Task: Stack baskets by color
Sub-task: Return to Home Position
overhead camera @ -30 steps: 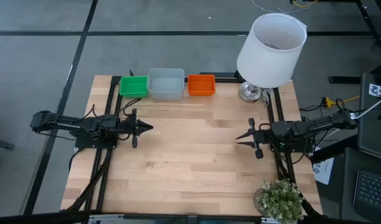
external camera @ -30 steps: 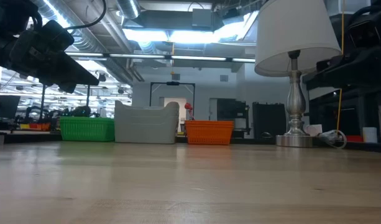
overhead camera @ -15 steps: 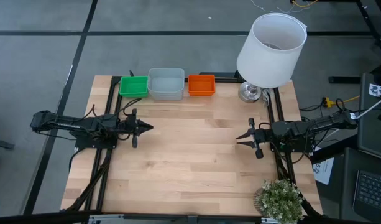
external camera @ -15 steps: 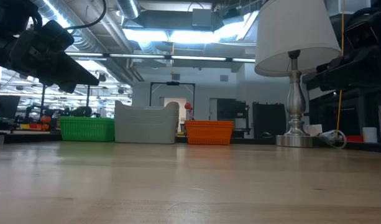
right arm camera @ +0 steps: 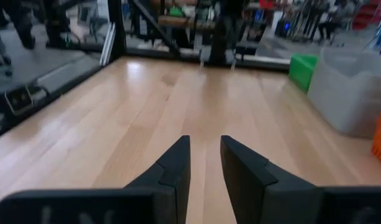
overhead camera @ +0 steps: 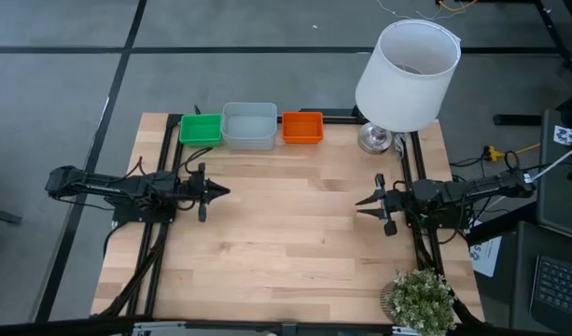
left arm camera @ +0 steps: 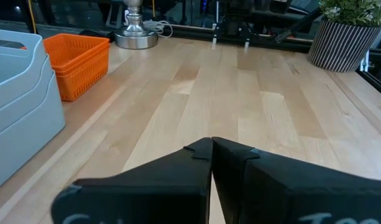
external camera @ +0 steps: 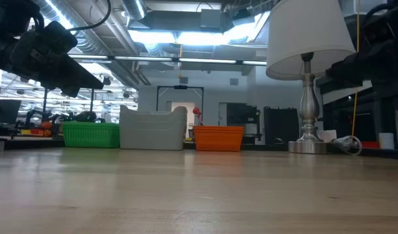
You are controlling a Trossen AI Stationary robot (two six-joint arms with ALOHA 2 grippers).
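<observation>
The baskets are sorted into three single-colour stacks in a row along the far edge of the tabletop (overhead camera: 286, 243): the green stack (overhead camera: 201, 129) on the left, the larger grey stack (overhead camera: 249, 126) in the middle and the orange stack (overhead camera: 302, 127) on the right. The grey touches or nearly touches its neighbours. From the left wrist view the orange one shows nested rims sitting level, and nothing lies loose elsewhere on the wood, so the sorting looks finished. Both arms are pulled back to their own sides, well apart from the stacks. The left hand (overhead camera: 220, 192) hangs above the left part of the tabletop, pointing inward, its fingers pressed together and holding nothing. It sits where it was half a second ago. The right hand (overhead camera: 360, 203) is opposite it near the right edge, its fingers parted by a narrow gap through which bare wood shows, and it too holds nothing. The only change in the last second is a slight shift of the right arm; the baskets have not moved at all. I take that as the right arm settling into its resting pose, with no basket work left. The white lamp (overhead camera: 405, 75) at the far right corner and the potted plant (overhead camera: 421, 299) at the near right corner stand clear of both arms.
</observation>
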